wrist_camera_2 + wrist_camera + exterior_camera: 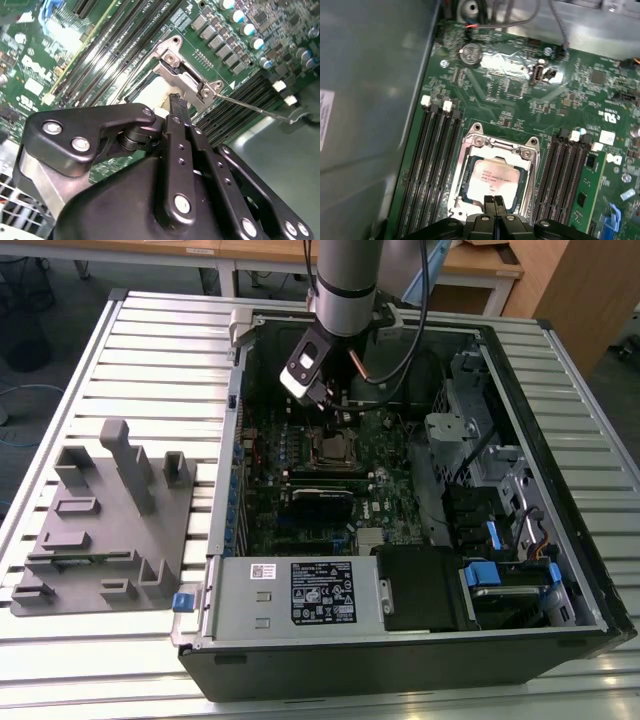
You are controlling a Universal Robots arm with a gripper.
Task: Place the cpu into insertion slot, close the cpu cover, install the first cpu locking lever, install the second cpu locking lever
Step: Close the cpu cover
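First wrist view gives you the closest read: the arm's black fingers (pixel 489 206) are clenched tip to tip with nothing between them, poised just over the near edge of the thin square silver-grey metal cpu cover (pixel 502 148). That cover looks to lie flat. Through its window you see the small flat square grey-topped cpu (pixel 492 175) seated in the dark-framed square insertion slot (pixel 466 186) on the green circuit board (pixel 510 90). So, by my judgement, you have the first two steps done: chip in, cover down. The levers are what is left. In the second wrist view, just past the fingertips, one thin silver wire locking lever (pixel 255 106) runs out from the socket's corner across the memory slots to a hooked end, and it does not look latched. I count that one lever and cannot tell where the second lies. Count one cpu, one slot, one cover, and two banks of long black memory slots (pixel 435 165), one on either side of the socket. Farther off, the exterior view shows the grey robot arm (pixel 345 280) over one open black computer case (pixel 400 675). The case lies on the pale slatted metal desk (pixel 150 330), with one grey moulded fixture block (pixel 110 520) close beside it on the exterior view's left.
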